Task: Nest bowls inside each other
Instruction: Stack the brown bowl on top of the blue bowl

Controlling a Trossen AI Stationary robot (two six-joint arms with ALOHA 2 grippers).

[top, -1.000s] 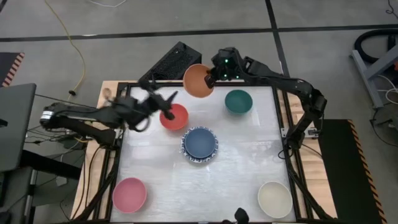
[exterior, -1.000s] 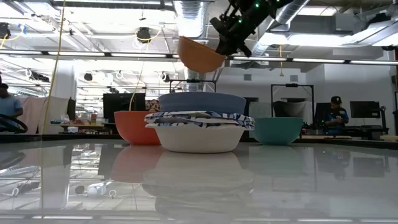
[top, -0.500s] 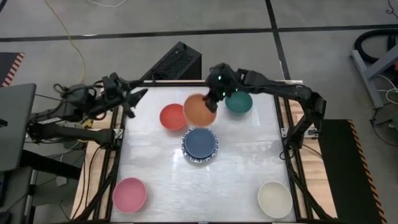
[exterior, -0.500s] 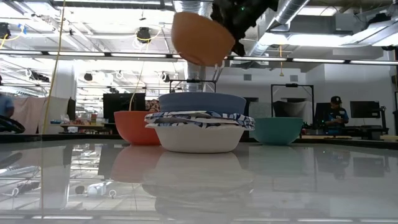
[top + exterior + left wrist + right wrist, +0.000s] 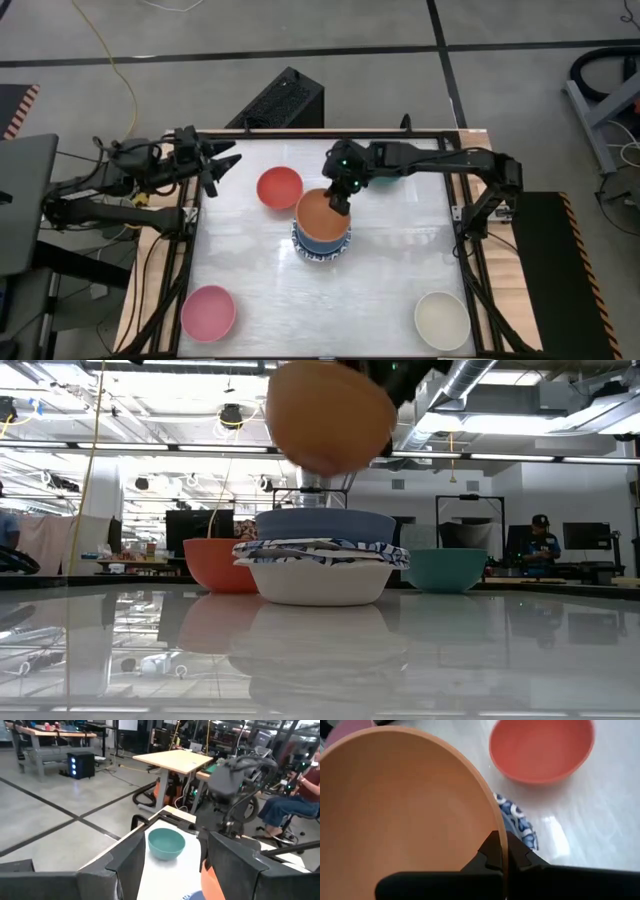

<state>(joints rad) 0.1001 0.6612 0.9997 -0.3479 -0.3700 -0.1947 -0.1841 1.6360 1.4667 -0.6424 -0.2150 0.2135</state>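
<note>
Left gripper (image 5: pixel 222 162) is parked at the table's left-rear edge, fingers spread, nothing between them. It's well away from the bowls, so no conflict.

Pink bowl (image 5: pixel 208 311) sits alone at the near-left corner. Red bowl (image 5: pixel 279 187) sits rear of centre, just left of the stack (image 5: pixel 322 565).

Stack is at table centre: white bowls with blue patterned rims, the plain blue bowl (image 5: pixel 325 525) nested on top.

Right gripper (image 5: pixel 338 198) is clamped on the rim of the orange bowl (image 5: pixel 322 213), one finger inside the wall and one outside. Orange bowl hangs in the air directly above the stack, clear of the blue bowl's rim and tipped rather than level.

Step in hand, as I read it: drop orange into blue.
- Level the bowl before descending; tilted, its low edge would catch the blue rim and shove the stack.
- Centre it over the blue bowl; the overhead view looks about right.
- Lower straight down until it seats, then release. Don't let go from height, it would bounce or skid.
- Withdraw upward so the inside finger doesn't drag the bowl back out.

Dark green bowl (image 5: pixel 446 569) is right of the stack toward the rear, mostly under the arm from above. Cream bowl (image 5: pixel 442 320) is at the near-right corner.
</note>
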